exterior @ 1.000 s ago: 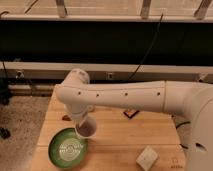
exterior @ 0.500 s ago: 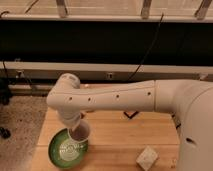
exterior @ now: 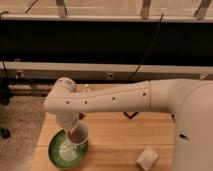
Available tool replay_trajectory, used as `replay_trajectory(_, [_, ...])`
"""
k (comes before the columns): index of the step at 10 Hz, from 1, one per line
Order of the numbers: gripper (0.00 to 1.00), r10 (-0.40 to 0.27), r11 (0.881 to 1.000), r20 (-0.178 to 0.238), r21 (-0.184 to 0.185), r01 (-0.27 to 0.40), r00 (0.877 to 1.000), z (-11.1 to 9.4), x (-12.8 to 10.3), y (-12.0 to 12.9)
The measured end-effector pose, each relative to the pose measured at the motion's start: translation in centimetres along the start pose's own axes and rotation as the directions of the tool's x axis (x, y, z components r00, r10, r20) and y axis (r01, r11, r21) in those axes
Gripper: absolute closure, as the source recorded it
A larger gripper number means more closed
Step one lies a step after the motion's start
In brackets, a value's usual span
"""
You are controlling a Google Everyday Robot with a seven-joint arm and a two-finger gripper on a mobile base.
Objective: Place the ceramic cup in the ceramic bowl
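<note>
The ceramic cup (exterior: 78,135), pale with a brownish inside, hangs upright over the right part of the green ceramic bowl (exterior: 62,148), which sits on the wooden table at the front left. My gripper (exterior: 75,124) is below the white arm's wrist, right at the cup's upper rim, and holds the cup. The wrist hides most of the gripper. I cannot tell whether the cup touches the bowl.
A small pale block (exterior: 147,158) lies on the wooden table (exterior: 120,140) at the front right. A dark small object (exterior: 131,114) lies under the arm near the table's middle. A black rail and cables run behind the table. Speckled floor is on the left.
The arm has moved left and forward, carrying the cup a little farther over the bowl.
</note>
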Motion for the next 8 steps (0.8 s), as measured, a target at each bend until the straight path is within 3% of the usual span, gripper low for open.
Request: replay_trajectory(8, [1.00,-0.005,1.000,-0.001,-0.006,0.005,1.000,1.3,0.0,-0.1])
